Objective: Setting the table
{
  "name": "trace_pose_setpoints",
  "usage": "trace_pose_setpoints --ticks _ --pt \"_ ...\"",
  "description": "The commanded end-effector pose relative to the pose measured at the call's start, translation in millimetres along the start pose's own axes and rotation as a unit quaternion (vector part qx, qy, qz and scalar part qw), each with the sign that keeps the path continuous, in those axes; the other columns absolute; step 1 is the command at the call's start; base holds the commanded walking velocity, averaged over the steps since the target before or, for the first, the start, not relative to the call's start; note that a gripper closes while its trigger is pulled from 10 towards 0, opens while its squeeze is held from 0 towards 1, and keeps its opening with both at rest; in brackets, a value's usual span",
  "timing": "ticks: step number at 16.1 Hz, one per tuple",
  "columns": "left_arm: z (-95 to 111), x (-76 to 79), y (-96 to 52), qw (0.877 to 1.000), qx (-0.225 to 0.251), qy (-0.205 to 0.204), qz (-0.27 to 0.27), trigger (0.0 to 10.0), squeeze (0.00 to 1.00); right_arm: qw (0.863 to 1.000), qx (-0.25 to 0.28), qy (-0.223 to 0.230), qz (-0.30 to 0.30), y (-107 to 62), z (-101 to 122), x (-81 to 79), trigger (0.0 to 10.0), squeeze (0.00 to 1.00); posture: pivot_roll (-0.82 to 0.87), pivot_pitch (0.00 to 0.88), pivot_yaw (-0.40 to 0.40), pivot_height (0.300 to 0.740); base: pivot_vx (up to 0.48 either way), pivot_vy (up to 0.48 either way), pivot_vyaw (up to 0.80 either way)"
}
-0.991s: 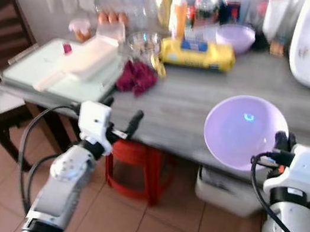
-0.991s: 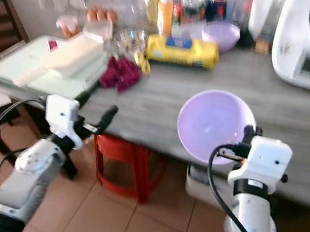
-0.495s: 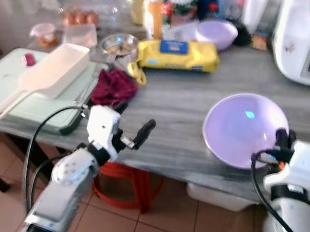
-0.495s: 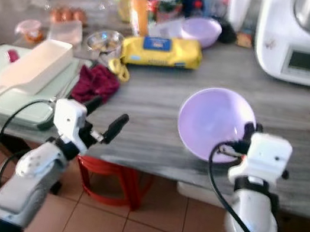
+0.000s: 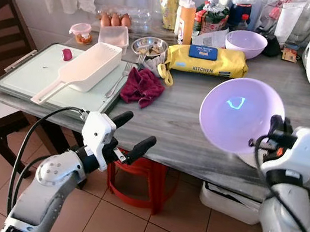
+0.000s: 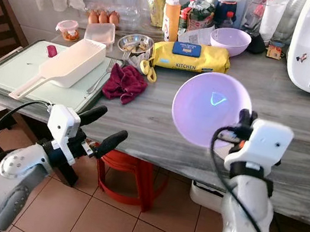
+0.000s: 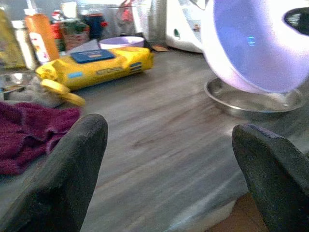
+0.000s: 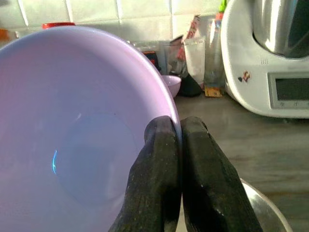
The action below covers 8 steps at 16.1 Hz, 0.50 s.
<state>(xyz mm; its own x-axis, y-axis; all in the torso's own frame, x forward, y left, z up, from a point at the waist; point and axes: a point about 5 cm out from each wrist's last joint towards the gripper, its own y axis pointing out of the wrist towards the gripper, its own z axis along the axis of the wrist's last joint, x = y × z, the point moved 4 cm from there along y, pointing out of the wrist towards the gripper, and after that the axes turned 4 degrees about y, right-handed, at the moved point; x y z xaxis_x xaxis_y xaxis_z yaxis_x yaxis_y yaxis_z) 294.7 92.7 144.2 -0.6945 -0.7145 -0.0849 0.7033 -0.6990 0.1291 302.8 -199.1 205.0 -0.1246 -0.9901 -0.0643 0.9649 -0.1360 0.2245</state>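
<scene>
Held off the surface (image 5: 183, 127) now: the big lilac bowl (image 5: 240, 114), pinched by its rim in the right claw (image 8: 175, 140), one finger inside the wall and one outside, pressed tight on the thin edge. Hangs near the front edge of the surface, just above a shallow metal dish (image 7: 256, 99) that sits below and slightly behind it.

Best handled slowly from here. Needs the wrist rolled back toward level before any lowering, since a one-point rim pinch lets a light bowl swing or slip. Worth picking a bare patch of grey wood well away from the red cloth (image 5: 143, 86) and the yellow packet (image 5: 208, 59), and keeping clear of the metal dish on the way down. Should release only once the base rests flat.

Tipped up on edge at present: mouth facing toward the robot's head and slightly left, base turned away toward the far side. Round, so no true long axis; central axis runs close to horizontal.

Left claw (image 5: 129, 135) spread wide, empty, hovering at the near edge of the surface.
</scene>
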Motion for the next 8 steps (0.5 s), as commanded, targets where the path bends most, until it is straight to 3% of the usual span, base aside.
trace_pose_setpoints --ticks 1,4,8 --pt "2.7 0.6 -1.8 1.000 -0.002 0.003 -0.008 10.0 0.00 1.000 -0.008 0.021 -0.001 6.1 1.1 -1.7 10.0 0.00 -0.19 0.119 0.122 0.740 0.000 0.000 0.00" --pt "-0.1 3.1 -5.0 1.000 -0.010 -0.005 -0.013 10.0 0.00 0.992 -0.070 0.101 -0.020 13.9 -9.9 -3.0 10.0 0.00 -0.19 0.122 0.116 0.740 0.000 0.000 0.00" --pt "-4.1 10.9 -5.9 0.999 -0.020 -0.013 -0.026 10.0 0.00 0.984 -0.101 0.144 -0.011 16.7 -12.9 -15.5 10.0 0.00 -0.19 0.126 0.112 0.740 0.000 0.000 0.00"
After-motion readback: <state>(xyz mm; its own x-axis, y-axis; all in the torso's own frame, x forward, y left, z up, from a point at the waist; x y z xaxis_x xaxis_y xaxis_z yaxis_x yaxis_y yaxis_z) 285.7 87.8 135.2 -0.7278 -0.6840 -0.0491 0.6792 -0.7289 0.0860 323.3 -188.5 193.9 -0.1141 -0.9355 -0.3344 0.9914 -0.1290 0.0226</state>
